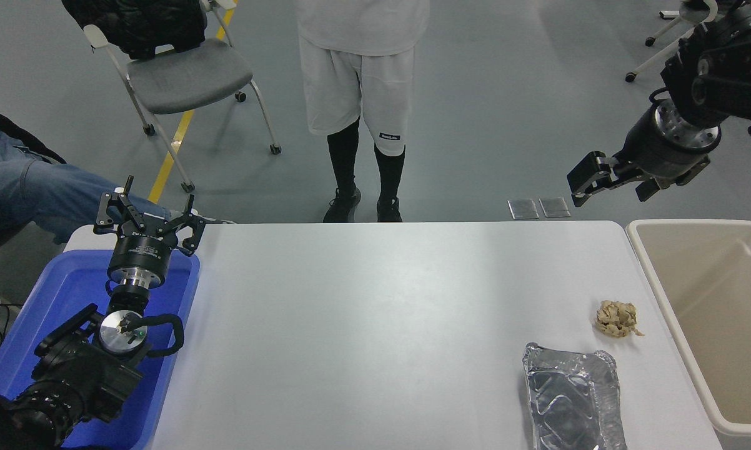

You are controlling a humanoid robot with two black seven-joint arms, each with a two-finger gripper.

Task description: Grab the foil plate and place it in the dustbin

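The foil plate (572,400), a shiny silver rectangular tray with a crinkled rim, lies on the white table (375,325) near its front right corner. The beige dustbin (725,325) stands just past the table's right edge, and nothing shows inside it. My right gripper (619,187) is open and empty. It hangs high over the floor beyond the table's far right corner, well away from the plate. My left gripper (149,219) is open and parked over the blue tub at the lower left.
A small crumpled tan paper wad (616,319) lies on the table just behind the foil plate. A blue plastic tub (63,300) sits at the table's left end. A person stands at the far side, another sits at the left, and a chair (182,81) stands behind.
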